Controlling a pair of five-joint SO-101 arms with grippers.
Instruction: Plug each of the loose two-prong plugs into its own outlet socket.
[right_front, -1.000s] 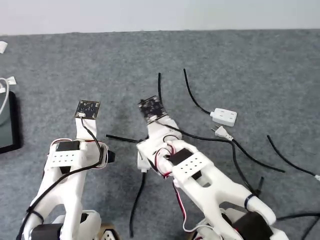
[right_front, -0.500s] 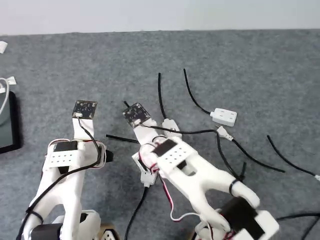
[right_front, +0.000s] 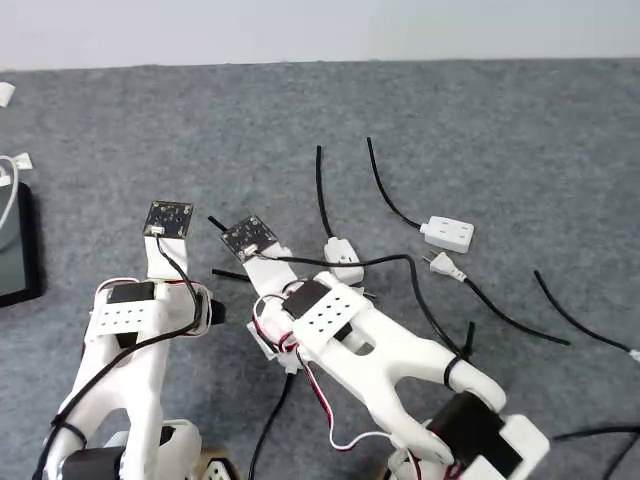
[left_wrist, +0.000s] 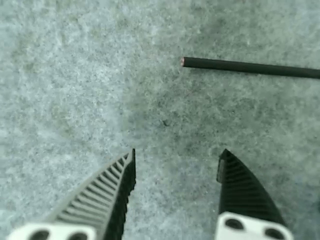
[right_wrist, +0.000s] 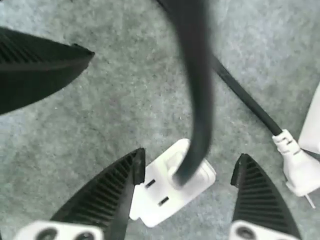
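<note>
A white outlet socket (right_wrist: 167, 195) lies slots-up on the grey carpet, between the fingers of my open right gripper (right_wrist: 192, 154) and below them. A thick black cable (right_wrist: 197, 90) hangs in front of it. In the high view this socket (right_front: 343, 252) is mostly hidden under the right arm (right_front: 340, 320). A loose white two-prong plug (right_front: 443, 265) lies beside a second socket (right_front: 448, 233); the plug (right_wrist: 295, 162) is outside my right fingers. My left gripper (left_wrist: 178, 152) is open over bare carpet, short of a black cable end (left_wrist: 183, 61). The left arm (right_front: 145, 320) stands at the left.
Several loose black cables (right_front: 520, 320) cross the carpet on the right, and another (right_front: 270, 410) runs between the arms. A dark flat device (right_front: 15, 250) lies at the left edge. The far carpet (right_front: 200, 110) is open.
The right arm has swung left, uncovering the second socket. The black cable draped over it shifted along. The left arm has barely moved.
</note>
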